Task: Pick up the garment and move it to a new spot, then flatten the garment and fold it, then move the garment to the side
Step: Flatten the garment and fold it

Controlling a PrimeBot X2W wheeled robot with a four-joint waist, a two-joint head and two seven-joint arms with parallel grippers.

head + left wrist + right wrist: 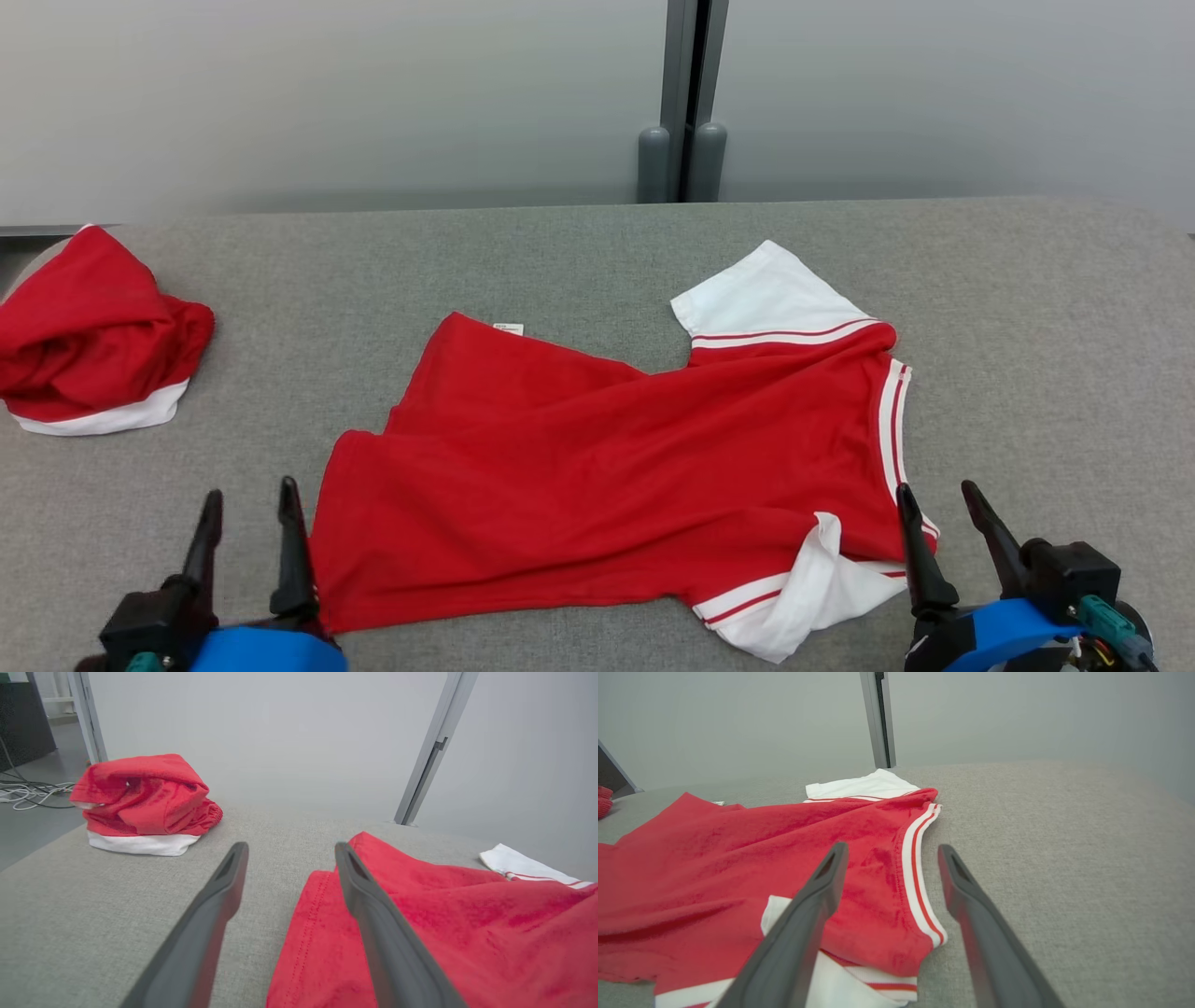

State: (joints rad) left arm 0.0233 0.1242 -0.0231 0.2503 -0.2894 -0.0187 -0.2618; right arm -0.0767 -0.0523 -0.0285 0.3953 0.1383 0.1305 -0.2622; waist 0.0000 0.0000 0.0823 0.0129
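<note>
flattening step, as judged: pinch the 2 near ends of the red t-shirt (607,467) low and draw them apart evenly. left gripper (250,490) at hem corner, right gripper (937,487) by collar, both jaws spread, empty. shirt lies mid grey padded table (560,252); white striped sleeves, near sleeve flipped over, body creased.

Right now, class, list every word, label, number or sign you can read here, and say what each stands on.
White tag on the far edge of the red shirt: print too small to read.
No other writing on the red shirt, the bundled red garment or the grey table.
</note>
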